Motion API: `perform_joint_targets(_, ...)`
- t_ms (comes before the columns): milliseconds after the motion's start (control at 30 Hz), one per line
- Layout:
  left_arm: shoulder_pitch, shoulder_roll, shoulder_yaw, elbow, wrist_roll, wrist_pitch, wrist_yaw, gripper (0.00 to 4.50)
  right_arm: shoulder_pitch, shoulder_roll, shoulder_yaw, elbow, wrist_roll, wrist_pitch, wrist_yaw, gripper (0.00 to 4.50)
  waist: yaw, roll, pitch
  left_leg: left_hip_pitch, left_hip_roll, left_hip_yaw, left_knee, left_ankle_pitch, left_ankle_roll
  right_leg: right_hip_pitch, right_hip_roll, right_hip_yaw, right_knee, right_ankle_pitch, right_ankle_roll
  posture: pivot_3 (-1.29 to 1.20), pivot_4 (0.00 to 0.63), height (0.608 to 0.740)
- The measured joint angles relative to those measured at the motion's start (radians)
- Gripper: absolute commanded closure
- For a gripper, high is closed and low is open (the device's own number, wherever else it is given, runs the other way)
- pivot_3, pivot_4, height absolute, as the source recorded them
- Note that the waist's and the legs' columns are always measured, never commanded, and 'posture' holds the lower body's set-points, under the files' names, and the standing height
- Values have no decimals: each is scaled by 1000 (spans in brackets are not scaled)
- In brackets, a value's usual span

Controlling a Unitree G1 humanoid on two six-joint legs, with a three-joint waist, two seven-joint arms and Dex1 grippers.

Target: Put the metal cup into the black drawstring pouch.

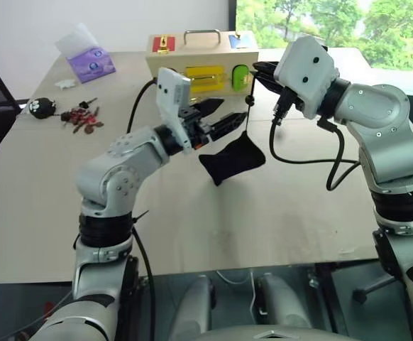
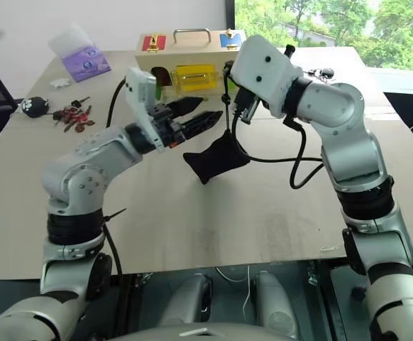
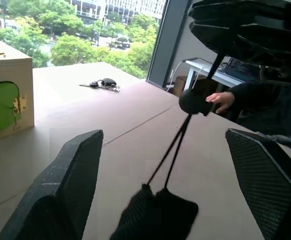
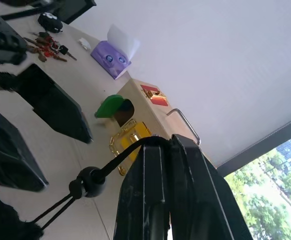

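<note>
Pale tabletop (image 1: 213, 227) runs wide and bare across its near half, with open room in front of both arms; its near edge crosses low in the head views, and beyond its far right edge a window shows green trees. Along the far left lie a purple tissue pack (image 1: 91, 62), a small black-and-white toy (image 1: 42, 106) and a scatter of keys (image 1: 83, 118). Behind the arms, mid-table, stands a wooden latch box (image 1: 201, 62) with a metal handle.

Left arm rises bent at the elbow, forearm angled toward the middle; the left gripper (image 1: 221, 118) points roughly level at the pouch, its two black fingers spread wide apart and holding nothing. Just beside its fingertips the black drawstring pouch (image 1: 233, 159) hangs in the air by its cord (image 3: 173, 150), clear of the table. Right arm reaches in high from the right, wrist turned inward; the right gripper (image 4: 168, 145) is pinched tight on that cord above its toggle (image 4: 91, 181).
</note>
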Motion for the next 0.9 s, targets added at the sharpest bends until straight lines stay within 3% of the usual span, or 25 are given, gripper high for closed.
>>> perform_joint_targets(300,-70,-57,-37,123,56,-114,-93,480,-5,0,3,-8,0,22,2,4500,2,0,0,0,0,0,1,0,0,0,0,0,0,0,0,0,150,740)
perform_joint_targets(433,-71,-67,-37,136,62,-128,-130,1471,-4,-2,3,-26,-2,37,1,4500,1,0,0,0,0,-1,0,0,0,0,0,0,0,0,0,0,150,740)
perform_joint_targets(567,-86,-77,-48,144,64,-132,-165,3495,-2,-4,3,-48,-2,52,-1,4500,2,0,0,0,0,-1,1,0,0,0,0,0,0,0,0,0,150,740)
perform_joint_targets(633,-89,-86,-59,150,70,-135,-173,4273,2,-6,3,-48,-2,65,-2,4500,2,0,0,0,0,-1,1,0,0,0,0,0,0,0,0,0,150,740)
perform_joint_targets(900,-85,-95,-77,187,107,-141,-185,4303,3,-6,-31,-25,2,111,-55,4500,2,0,0,0,0,-1,1,0,0,0,0,0,0,0,0,0,150,740)
